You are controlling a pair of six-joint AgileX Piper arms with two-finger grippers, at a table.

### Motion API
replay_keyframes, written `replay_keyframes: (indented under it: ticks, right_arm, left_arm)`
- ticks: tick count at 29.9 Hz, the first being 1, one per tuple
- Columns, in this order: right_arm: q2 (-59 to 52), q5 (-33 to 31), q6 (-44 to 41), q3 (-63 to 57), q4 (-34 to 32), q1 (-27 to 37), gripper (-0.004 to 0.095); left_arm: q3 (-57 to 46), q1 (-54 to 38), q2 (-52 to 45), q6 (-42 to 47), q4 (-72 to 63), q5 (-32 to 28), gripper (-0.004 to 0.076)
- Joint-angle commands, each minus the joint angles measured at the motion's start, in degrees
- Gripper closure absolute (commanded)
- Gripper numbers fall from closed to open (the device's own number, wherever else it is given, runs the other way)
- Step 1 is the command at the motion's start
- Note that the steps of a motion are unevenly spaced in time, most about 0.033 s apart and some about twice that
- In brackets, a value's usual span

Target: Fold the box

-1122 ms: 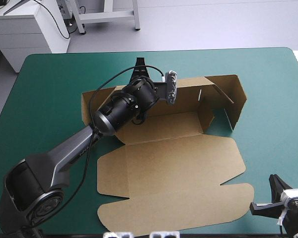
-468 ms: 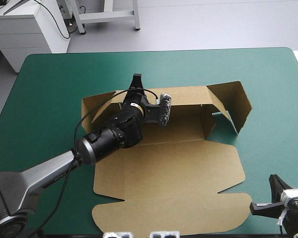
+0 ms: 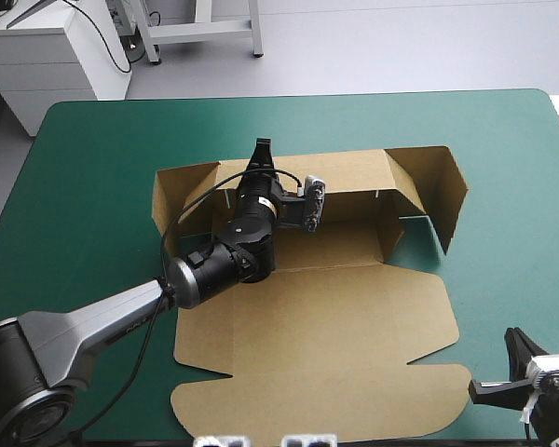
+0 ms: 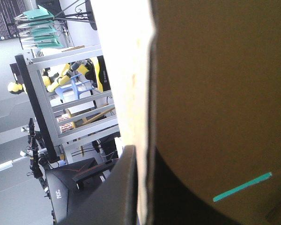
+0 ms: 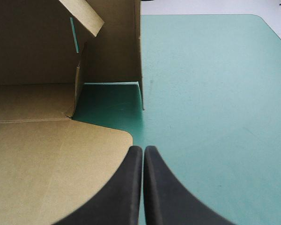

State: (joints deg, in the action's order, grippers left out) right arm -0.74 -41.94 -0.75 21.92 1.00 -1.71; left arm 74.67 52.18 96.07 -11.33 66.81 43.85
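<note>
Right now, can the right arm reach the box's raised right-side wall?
Probably yes: only bare teal-green cover lies between the shut right hand and that wall; the left hand is at the back wall.

Brown box (image 3: 326,317), far wall and side flaps raised, lid panel flat on teal-green table

Left claw (image 3: 260,149) sits at the far wall of the box (image 3: 326,317)

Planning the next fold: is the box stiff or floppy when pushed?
Likely stiff: the box lid lies flat, unbowed. Probably light; its right wall stands unsupported. The back wall held by the left gripper may spring down if released.
</note>
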Motion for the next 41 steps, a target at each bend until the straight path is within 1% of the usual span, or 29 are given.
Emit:
replay_keyframes:
  ticks: [1,4,6,10,12,17,22,24,28,33,38,41]
  right_arm:
    - [-1.1,4.8,0.0,1.6,-0.1,0.4,0.0909]
    - [0.9,5.2,-1.1,2.1,-0.1,0.4,0.0909]
    - [4.1,5.1,-2.6,3.8,-0.1,0.4,0.0909]
    - [14.8,5.1,-2.6,10.5,0.0,0.4,0.0914]
    - [22.1,5.1,-2.6,15.7,0.0,0.4,0.0928]
    - [40.2,5.6,-1.0,29.9,-0.2,0.4,0.0928]
    - [59.6,4.6,0.3,45.5,0.0,0.4,0.0928]
    - [66.3,2.4,1.6,51.8,1.0,0.4,0.0928]
    - [80.1,-3.2,5.4,65.1,5.7,0.4,0.0928]
    - [95.5,-10.5,7.5,82.5,10.4,0.4,0.0928]
    - [106.9,-19.6,7.1,97.3,10.8,0.4,0.0928]
    - [112.2,-24.1,6.2,104.3,10.8,0.4,0.0928]
  left_arm:
    - [0.9,0.4,-1.8,0.5,0.1,-0.1,0.0732]
    - [0.9,0.5,-1.8,0.5,0.0,1.0,0.0732]
    - [0.9,0.5,-1.8,0.5,0.0,1.9,0.0732]
    - [0.9,0.5,-1.8,0.5,-0.3,2.5,0.0732]
    - [0.9,0.5,-1.8,0.5,-0.8,2.5,0.0732]
    - [0.9,0.5,-1.8,0.5,-1.2,2.2,0.0732]
    - [0.9,0.5,-1.8,0.7,-1.2,2.2,0.0732]
    - [0.9,0.5,-1.8,0.7,-1.2,2.2,0.0732]
    - [0.9,0.5,-1.8,0.7,-1.2,2.2,0.0732]
    - [0.9,0.5,-1.8,0.0,-1.3,2.2,0.0732]
    - [0.9,0.5,-1.8,-0.3,-1.3,2.2,0.0732]
    - [0.9,0.5,-1.8,-0.3,-1.3,2.2,0.0732]
